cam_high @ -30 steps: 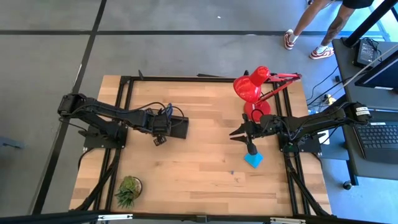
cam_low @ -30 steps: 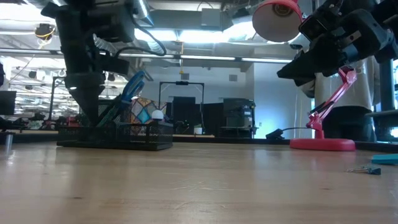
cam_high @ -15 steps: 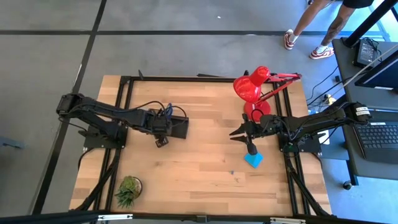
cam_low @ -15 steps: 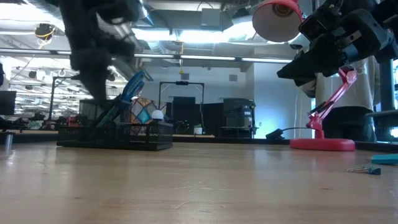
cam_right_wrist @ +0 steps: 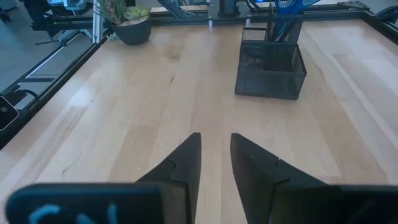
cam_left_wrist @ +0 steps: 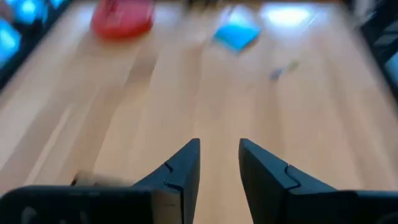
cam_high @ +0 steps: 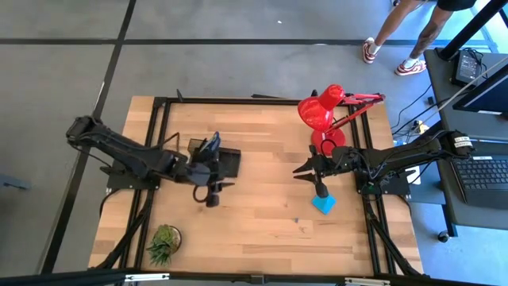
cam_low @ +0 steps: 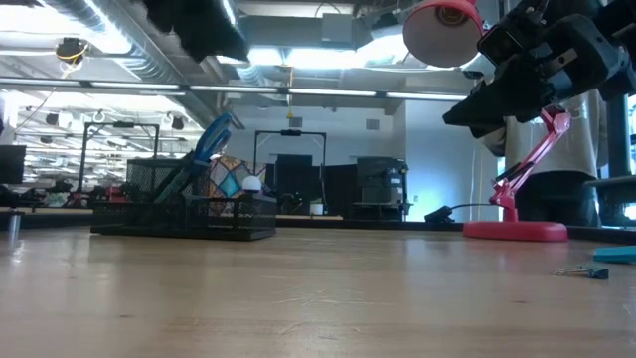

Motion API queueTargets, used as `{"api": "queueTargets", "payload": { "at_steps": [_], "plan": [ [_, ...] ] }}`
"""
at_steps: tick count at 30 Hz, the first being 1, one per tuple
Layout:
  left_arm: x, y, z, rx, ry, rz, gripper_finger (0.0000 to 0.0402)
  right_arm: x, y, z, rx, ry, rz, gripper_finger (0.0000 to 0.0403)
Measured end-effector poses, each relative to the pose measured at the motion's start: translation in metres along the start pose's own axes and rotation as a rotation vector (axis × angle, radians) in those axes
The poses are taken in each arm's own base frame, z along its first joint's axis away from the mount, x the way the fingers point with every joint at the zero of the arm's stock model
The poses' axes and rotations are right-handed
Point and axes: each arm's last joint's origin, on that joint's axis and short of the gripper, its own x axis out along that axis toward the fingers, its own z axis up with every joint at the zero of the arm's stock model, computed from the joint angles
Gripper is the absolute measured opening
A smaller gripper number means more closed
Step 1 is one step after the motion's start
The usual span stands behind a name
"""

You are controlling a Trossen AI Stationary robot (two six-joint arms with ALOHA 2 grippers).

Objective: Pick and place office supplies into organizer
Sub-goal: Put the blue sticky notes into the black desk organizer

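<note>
The black mesh organizer (cam_high: 228, 161) stands left of the table's middle, with blue-handled scissors (cam_low: 213, 134) upright in its cup section (cam_right_wrist: 285, 7). A cyan sticky-note pad (cam_high: 323, 203) lies flat near the right side, and a tiny clip-like item (cam_high: 295, 220) rests just nearer the front edge. My left gripper (cam_high: 213, 192) hovers just near-side of the organizer; in the left wrist view (cam_left_wrist: 219, 163) it is open and empty, looking toward the pad (cam_left_wrist: 236, 34). My right gripper (cam_high: 305, 169) hangs open and empty above the table, left of the pad, facing the organizer (cam_right_wrist: 270, 59).
A red desk lamp (cam_high: 321, 111) stands at the far right, its base (cam_low: 515, 230) on the wood. A small green potted plant (cam_high: 163, 242) sits at the near left corner. Bare wood lies between the organizer and the pad. A person's legs show beyond the table's far right.
My left gripper has risen from the organizer, going out of the low view's top, and moved toward the table's near edge. It has swung round and now faces right. The organizer and its contents have stayed put. The right arm has kept still.
</note>
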Motion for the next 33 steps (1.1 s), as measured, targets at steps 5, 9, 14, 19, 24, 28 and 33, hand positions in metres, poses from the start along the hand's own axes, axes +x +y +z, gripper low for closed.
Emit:
{"api": "queueTargets", "payload": {
  "at_steps": [5, 9, 14, 19, 24, 28, 33],
  "plan": [
    [0.006, -0.014, -0.013, 0.063, -0.157, -0.064, 0.0099, 0.0, 0.0, 0.0, 0.001, 0.001, 0.017, 0.0091],
    [0.011, -0.017, -0.033, 0.035, -0.207, -0.093, 0.0097, 0.0, 0.003, 0.001, 0.079, -0.002, 0.114, 0.0091],
    [0.014, -0.017, -0.052, 0.021, -0.239, -0.112, 0.0097, -0.001, 0.011, 0.002, 0.187, 0.016, 0.315, 0.0091],
    [0.015, -0.016, -0.059, 0.002, -0.253, -0.12, 0.0097, -0.001, 0.03, 0.003, 0.174, 0.08, 0.395, 0.0091],
    [0.015, -0.016, -0.058, 0.001, -0.254, -0.119, 0.0097, -0.003, 0.049, 0.019, 0.244, 0.317, 0.221, 0.0091],
    [0.015, -0.016, -0.058, 0.012, -0.256, -0.117, 0.0097, -0.006, 0.065, 0.028, 0.355, 0.513, 0.093, 0.0091],
    [0.015, -0.016, -0.058, 0.016, -0.257, -0.109, 0.0097, -0.008, 0.081, 0.008, 0.536, 0.782, -0.066, 0.0091]
  ]
}}
